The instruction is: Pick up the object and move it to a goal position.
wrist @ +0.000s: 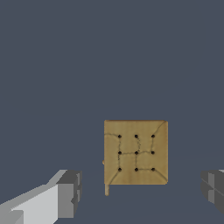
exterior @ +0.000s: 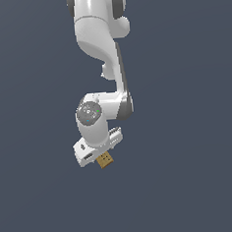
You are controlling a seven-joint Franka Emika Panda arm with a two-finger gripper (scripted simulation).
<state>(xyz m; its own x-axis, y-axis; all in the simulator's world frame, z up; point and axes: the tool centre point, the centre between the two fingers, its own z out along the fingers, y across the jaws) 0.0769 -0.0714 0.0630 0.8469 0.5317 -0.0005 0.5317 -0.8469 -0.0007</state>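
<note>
Here the arm reaches down over a plain dark-grey surface with no edge or corner in view, so the block can only be placed against the arm. The gripper (wrist: 140, 194) is spread wide and has hold of nothing: in the wrist view its two fingers (wrist: 70, 192) stand well apart on either side, with a clear gap to the block on each. The object (wrist: 136, 152), a flat tan square with nine dark dots on its top face, lies on the surface between the open fingers, a little nearer one than the other. In the exterior view it peeps out just beneath the hand (exterior: 105, 159). The step in hand looks like the approach before the grasp. Next, I judge, comes centring, lowering and closing. No goal marker is visible.
</note>
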